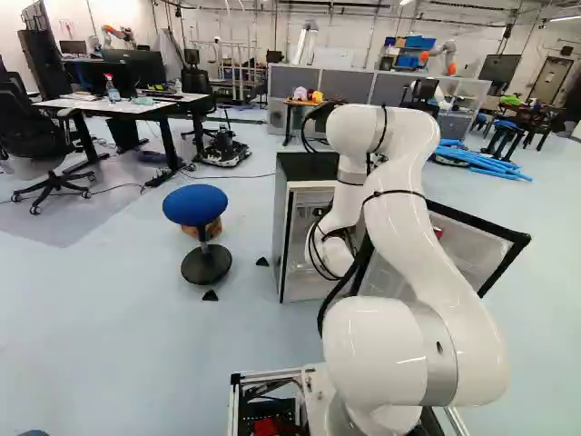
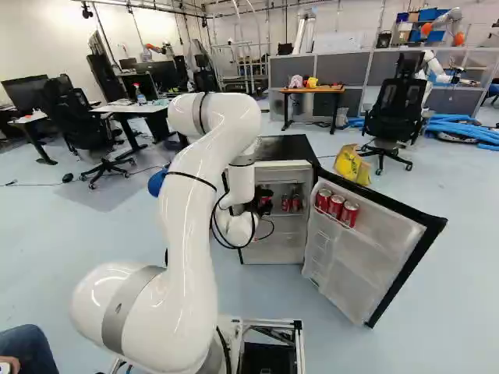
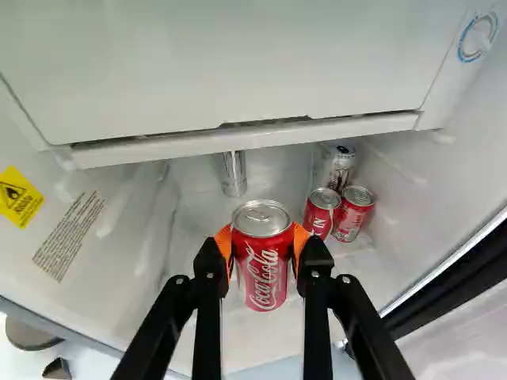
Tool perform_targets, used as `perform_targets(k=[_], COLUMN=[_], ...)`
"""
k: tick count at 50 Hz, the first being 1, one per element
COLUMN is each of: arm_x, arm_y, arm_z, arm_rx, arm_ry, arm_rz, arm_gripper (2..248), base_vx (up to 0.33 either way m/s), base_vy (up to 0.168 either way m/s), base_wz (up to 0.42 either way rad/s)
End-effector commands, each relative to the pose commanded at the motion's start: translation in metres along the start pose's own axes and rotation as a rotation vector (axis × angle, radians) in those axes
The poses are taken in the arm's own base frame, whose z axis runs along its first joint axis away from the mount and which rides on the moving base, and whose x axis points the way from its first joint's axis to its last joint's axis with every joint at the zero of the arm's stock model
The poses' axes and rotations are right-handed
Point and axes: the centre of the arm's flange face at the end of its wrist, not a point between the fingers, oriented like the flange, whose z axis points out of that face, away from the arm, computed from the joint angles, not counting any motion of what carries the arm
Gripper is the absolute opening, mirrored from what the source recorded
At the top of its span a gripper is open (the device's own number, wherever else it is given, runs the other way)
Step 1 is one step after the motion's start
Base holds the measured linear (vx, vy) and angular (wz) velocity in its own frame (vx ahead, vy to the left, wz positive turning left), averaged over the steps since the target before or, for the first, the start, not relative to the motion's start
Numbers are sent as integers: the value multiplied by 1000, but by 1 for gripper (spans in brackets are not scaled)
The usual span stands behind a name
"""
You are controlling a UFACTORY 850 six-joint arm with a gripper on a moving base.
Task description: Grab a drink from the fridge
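The gripper (image 2: 265, 200) is reaching into the open fridge (image 2: 284, 146) and holding a red can (image 3: 262, 273) upright, its orange pads (image 3: 224, 247) pressing from both sides. Two other red cans (image 3: 354, 215) are standing farther in, to the right, with a pale can (image 3: 341, 165) just beyond them. A silver can (image 3: 234, 176) is standing behind the held can, slightly to the left. Three red cans (image 2: 336, 206) are sitting in the door (image 2: 370, 261), which is standing open at the right.

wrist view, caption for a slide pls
Gripper shut on a red can in the open fridge, more cans beyond
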Motion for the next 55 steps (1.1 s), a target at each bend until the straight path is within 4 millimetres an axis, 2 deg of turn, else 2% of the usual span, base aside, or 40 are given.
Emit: perform_targets(k=[30,55], arm_x=[27,47], arm_y=[-5,0], arm_z=[-77,-139], arm_rx=[10,0], arm_ry=[-32,-40], arm_rz=[-4,0], arm_gripper=[96,96], base_vx=[0,0], base_vy=[0,0], base_wz=[0,0])
